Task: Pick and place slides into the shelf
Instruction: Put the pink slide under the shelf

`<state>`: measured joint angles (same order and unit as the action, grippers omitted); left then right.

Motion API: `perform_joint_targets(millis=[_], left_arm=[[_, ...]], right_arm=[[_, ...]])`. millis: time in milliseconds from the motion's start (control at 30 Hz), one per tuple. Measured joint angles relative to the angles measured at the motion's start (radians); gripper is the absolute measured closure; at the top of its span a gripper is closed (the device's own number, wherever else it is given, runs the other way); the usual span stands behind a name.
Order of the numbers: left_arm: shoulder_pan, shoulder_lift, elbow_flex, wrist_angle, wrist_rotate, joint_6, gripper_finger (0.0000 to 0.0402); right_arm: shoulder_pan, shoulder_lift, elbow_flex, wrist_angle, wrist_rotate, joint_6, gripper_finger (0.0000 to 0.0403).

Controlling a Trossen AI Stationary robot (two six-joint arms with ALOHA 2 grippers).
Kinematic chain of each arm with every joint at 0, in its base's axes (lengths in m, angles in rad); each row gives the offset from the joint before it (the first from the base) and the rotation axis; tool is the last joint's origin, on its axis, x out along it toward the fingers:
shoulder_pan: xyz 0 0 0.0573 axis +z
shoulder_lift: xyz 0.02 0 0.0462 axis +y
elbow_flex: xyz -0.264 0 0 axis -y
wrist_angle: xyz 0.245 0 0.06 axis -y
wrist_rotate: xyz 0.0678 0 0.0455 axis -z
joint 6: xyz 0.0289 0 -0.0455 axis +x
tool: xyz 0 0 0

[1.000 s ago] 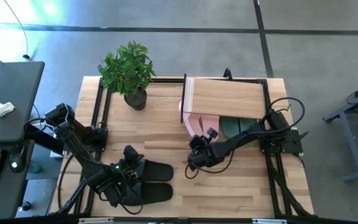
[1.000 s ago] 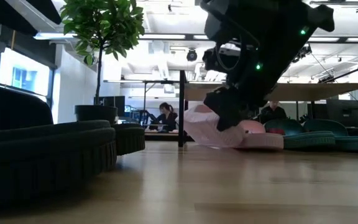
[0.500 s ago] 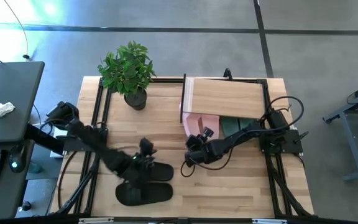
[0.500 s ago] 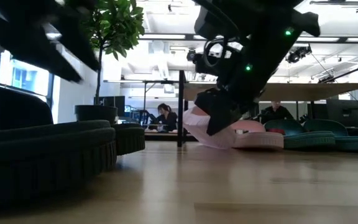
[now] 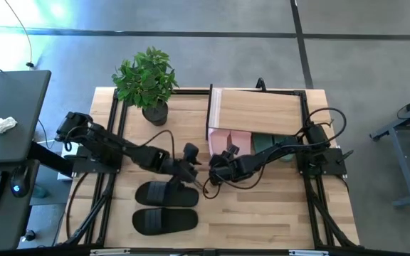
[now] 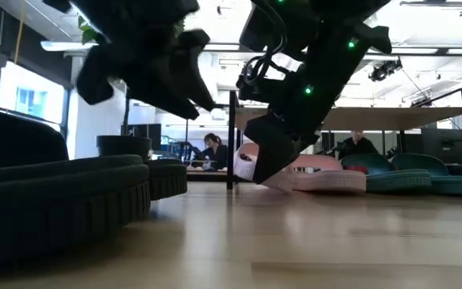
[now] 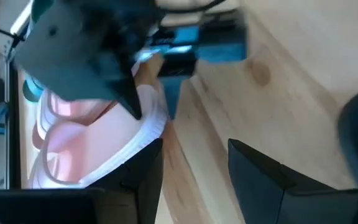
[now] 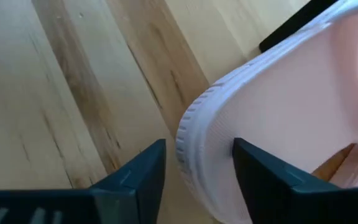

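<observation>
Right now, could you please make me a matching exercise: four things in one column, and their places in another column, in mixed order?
Things:
1. black slides
2. pink slide
3. plant
4. green slides

Places:
A. far left corner of the table
B. under the shelf
C. between the right gripper's fingers
D. near edge of the table, left of centre

Pairs: 1-D, 2-C, 3-A, 4-B

A light-wood plank counter carries a potted green plant at its far left corner. Right of the plant stands the low light-wood shelf, pale pink rubber slides and dark green slides under it. Two black slides lie near the front edge.
</observation>
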<state>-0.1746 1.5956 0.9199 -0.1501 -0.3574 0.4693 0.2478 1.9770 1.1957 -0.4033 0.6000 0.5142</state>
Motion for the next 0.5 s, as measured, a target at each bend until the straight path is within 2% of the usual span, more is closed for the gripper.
perform_joint_targets(millis=[133,300,500], left_arm=[[0.044,0.011,0.000,-0.015,0.036,0.006,0.0238],[0.073,0.020,0.000,-0.019,0.062,0.028,0.0238],[0.085,0.061,-0.002,-0.008,0.085,0.045,0.0238]], right_arm=[[0.005,0.000,0.000,0.000,0.028,-0.045,0.0208],[0.023,-0.007,0.000,-0.016,0.062,-0.070,0.0204],[0.032,-0.020,0.000,-0.032,0.030,-0.079,0.0204]])
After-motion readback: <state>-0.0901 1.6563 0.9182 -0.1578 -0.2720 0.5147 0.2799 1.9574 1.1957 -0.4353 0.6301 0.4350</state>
